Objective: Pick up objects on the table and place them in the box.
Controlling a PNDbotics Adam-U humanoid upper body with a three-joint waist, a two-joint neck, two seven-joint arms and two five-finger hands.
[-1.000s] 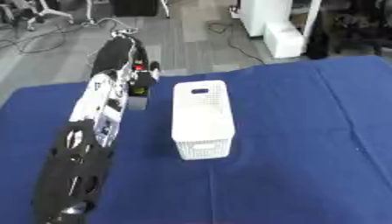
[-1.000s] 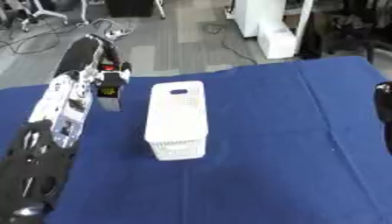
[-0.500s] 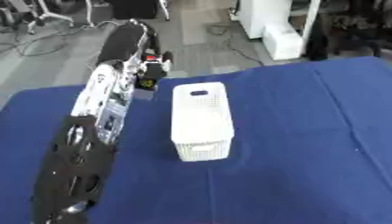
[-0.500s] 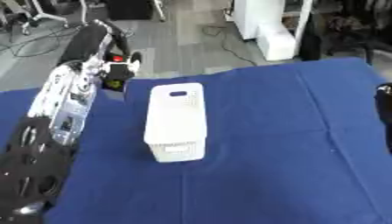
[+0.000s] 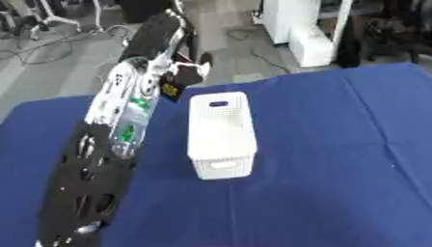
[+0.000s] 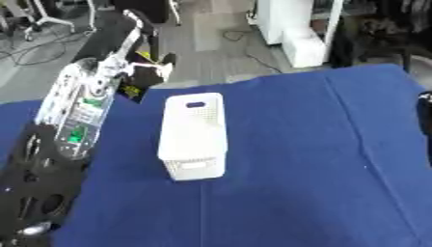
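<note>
The blue table (image 5: pixel 337 144) carries the white box (image 5: pixel 221 132) at centre. At the box's 11 o'clock, the left hand (image 5: pixel 187 73) has its fingers clamped round a black object (image 5: pixel 172 90) raised above the table.

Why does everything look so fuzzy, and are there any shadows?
Left eye view: soft all over, the holes in the white box smear together, and a faint shadow lies on the blue cloth by its near end. Right eye view: the left hand and its dark object are blurred.
</note>
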